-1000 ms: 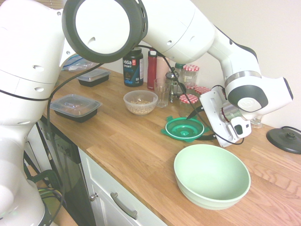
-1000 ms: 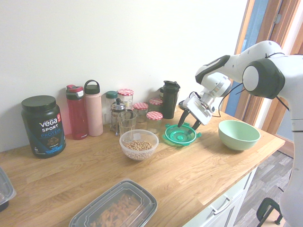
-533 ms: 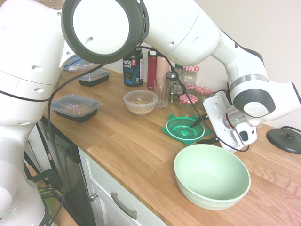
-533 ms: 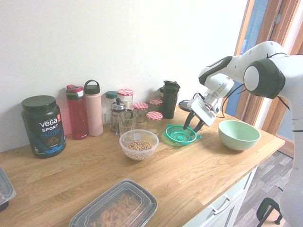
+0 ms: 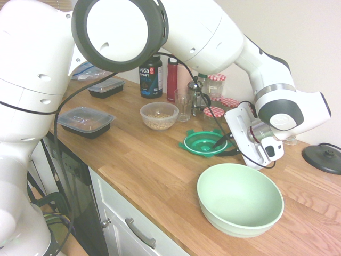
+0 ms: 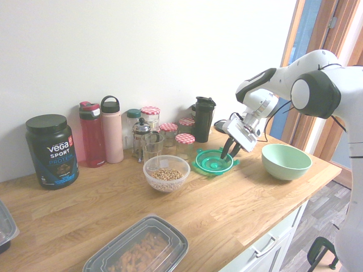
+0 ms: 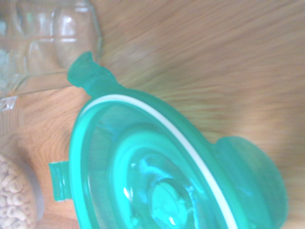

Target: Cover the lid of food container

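Observation:
The green lid (image 5: pixel 202 143) lies upside down on the wooden counter, right of the food container (image 5: pixel 159 115), a small clear bowl of beige grains. My gripper (image 5: pixel 219 142) comes down at the lid's right rim, and its two dark fingers are closing on that rim. The second exterior view shows the gripper (image 6: pixel 229 153) on the lid (image 6: pixel 211 162), with the food container (image 6: pixel 166 173) a short way to its left. The wrist view is filled by the lid (image 7: pixel 157 176), its white ring showing, and the container's grains (image 7: pixel 14 198) sit in a corner.
A large mint bowl (image 5: pixel 240 198) stands just in front of the gripper. A drinking glass (image 5: pixel 183 104), jars with checked lids (image 6: pixel 184 144) and bottles (image 6: pixel 112 136) line the wall behind. Two black trays (image 5: pixel 85 120) sit at the far left, and a black kettle base (image 5: pixel 323 158) lies at the right.
The fingers are closing from wide open onto the lid's rim. The lid has shifted slightly toward the food container.

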Controlling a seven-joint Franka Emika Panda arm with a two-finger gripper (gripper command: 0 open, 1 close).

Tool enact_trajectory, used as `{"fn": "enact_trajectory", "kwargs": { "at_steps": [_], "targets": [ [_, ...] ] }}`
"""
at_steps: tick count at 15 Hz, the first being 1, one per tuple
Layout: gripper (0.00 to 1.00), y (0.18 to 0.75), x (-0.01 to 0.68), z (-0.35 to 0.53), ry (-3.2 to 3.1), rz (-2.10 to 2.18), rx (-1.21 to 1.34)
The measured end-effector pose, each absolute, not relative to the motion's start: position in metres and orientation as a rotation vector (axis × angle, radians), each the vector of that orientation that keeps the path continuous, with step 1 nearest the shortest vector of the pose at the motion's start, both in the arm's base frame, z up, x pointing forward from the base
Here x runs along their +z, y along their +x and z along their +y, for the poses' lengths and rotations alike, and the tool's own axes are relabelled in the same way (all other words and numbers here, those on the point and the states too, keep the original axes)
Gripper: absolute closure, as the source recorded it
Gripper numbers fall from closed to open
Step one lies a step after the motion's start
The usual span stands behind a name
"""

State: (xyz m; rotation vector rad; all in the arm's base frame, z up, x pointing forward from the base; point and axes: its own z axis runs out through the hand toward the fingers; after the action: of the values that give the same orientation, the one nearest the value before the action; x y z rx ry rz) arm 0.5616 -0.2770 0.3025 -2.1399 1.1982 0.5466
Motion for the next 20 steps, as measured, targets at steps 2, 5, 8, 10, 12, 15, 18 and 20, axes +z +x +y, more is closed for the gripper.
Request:
{"fn": "enact_trajectory", "kwargs": {
  "at_steps": [2,5,8,10,12,15,18,20],
  "targets": [
    [1.0,0.564,0.3,-0.274,-2.145,1.196,0.549],
    [1.0,0.563,0.301,-0.276,-2.131,1.198,0.543],
    [1.0,0.563,0.32,-0.289,-2.129,1.206,0.49],
    [1.0,0.563,0.368,-0.307,-2.228,1.257,0.416],
    [1.0,0.566,0.432,-0.308,-2.345,1.312,0.326],
    [1.0,0.565,0.527,-0.27,-2.528,1.407,0.194],
    [1.0,0.562,0.591,-0.208,-2.721,1.494,0.056],
    [1.0,0.563,0.614,-0.163,-2.86,1.541,-0.042]
  ]
}}
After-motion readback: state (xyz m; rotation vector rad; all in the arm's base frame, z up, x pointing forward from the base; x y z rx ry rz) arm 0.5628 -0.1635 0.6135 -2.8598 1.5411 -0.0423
